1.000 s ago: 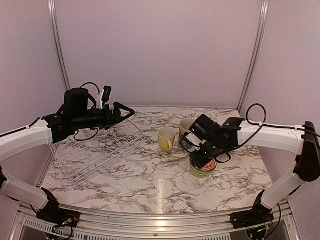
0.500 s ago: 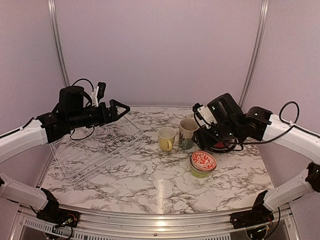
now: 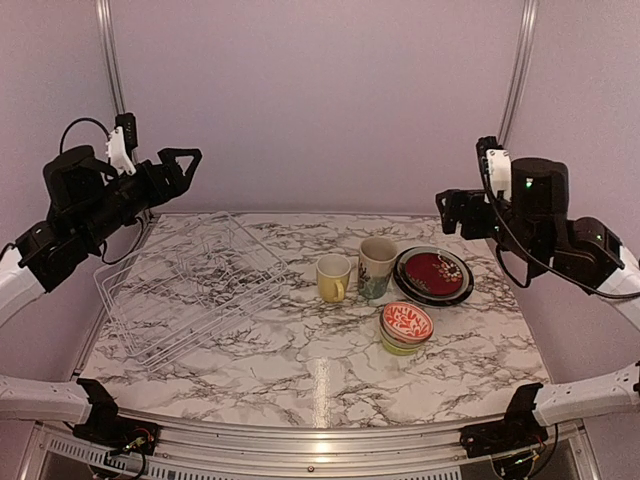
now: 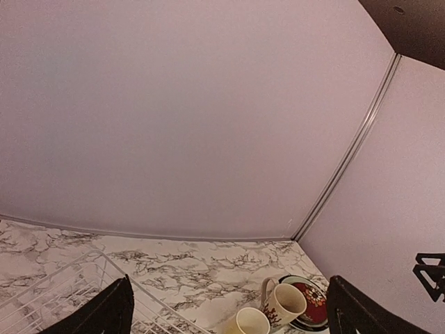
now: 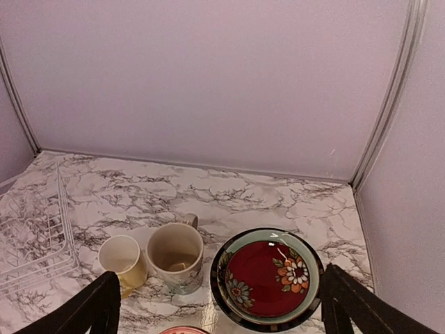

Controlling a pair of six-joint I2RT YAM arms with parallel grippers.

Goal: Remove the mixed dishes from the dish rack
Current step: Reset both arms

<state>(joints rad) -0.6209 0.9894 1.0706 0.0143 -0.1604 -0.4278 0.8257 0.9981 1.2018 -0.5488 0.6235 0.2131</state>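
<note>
Now the rack (image 3: 190, 290) is lying bare on the left of the bench (image 3: 300, 375), set at an angle to its edges, with no dish showing between its prongs. The dishes are all sitting on the marble to its right. The yellow mug (image 3: 333, 277) and beige mug (image 3: 377, 266) are standing upright just beside each other. The plates (image 3: 433, 275) are lying stacked right of the beige mug, the red patterned one on top. The bowls (image 3: 406, 327) are nesting nearer the front, red-patterned inside lime-green.

A second ago the right pincer (image 3: 450, 212) was hanging low over those bowls and the left pincer (image 3: 188, 163) was reaching across the rack. Both are now riding high and drawn back toward their own sides, well apart from everything. I am judging from this that the unloading is finished, or very nearly, and the arms are retiring.

Each pincer is spread wide and gripping nothing, as both wrist views are showing. The left arm is angling up and pointing rightward above the rack's far side. The right arm is folding high at the right edge, pointing leftward above the plates.
</note>
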